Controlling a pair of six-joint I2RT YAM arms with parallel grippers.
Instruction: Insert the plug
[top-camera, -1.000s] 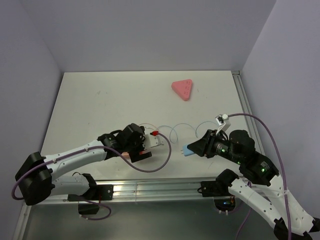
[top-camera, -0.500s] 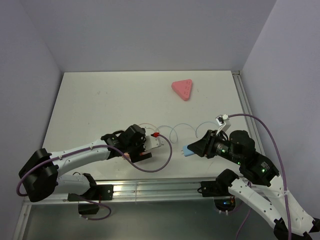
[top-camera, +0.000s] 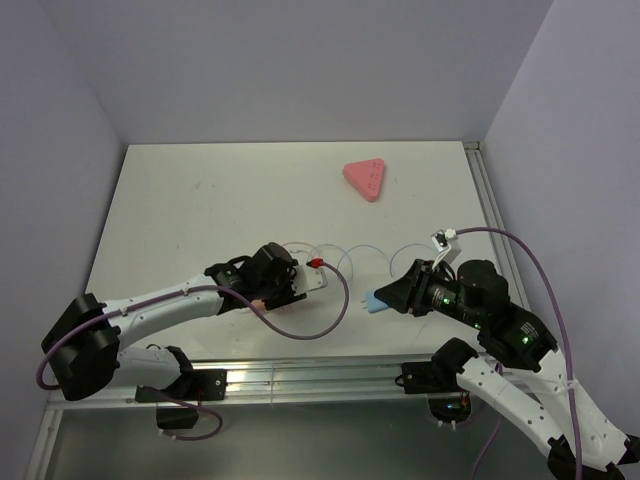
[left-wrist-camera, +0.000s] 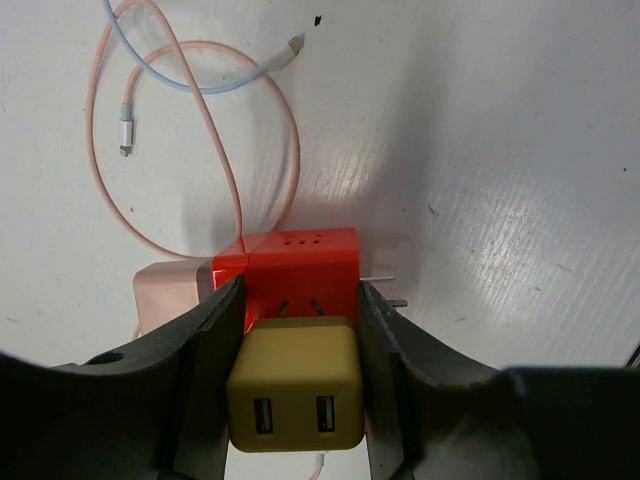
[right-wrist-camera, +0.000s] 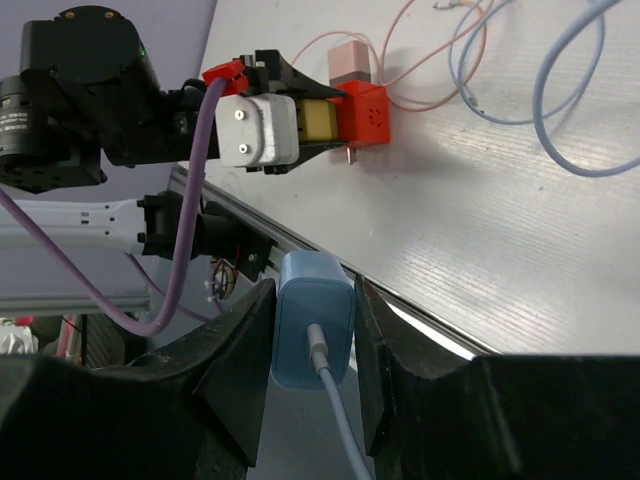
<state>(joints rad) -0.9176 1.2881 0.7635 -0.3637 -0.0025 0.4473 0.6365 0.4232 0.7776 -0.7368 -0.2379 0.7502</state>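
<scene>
My right gripper (top-camera: 387, 296) is shut on the light-blue plug (top-camera: 374, 299) and holds it over the table's near edge. In the right wrist view the plug (right-wrist-camera: 313, 318) sits between the fingers (right-wrist-camera: 243, 345), its pale-blue cable trailing toward the camera. My left gripper (top-camera: 297, 281) is shut on an orange-red block (top-camera: 314, 264) with an olive-yellow USB charger (left-wrist-camera: 293, 395) plugged into it. In the left wrist view the block (left-wrist-camera: 300, 262) is clamped between both fingers, low over the table. The pink triangular socket strip (top-camera: 365, 180) lies far back, well apart from both grippers.
Thin pink and blue cables (top-camera: 345, 263) loop on the table between the grippers; they also show in the left wrist view (left-wrist-camera: 205, 130). A pale pink adapter (left-wrist-camera: 170, 290) sits against the block's left side. The table's metal front rail (top-camera: 300, 375) runs below the grippers.
My left gripper has turned and shifted slightly to the right, and has closed. The right arm and plug have not moved.
</scene>
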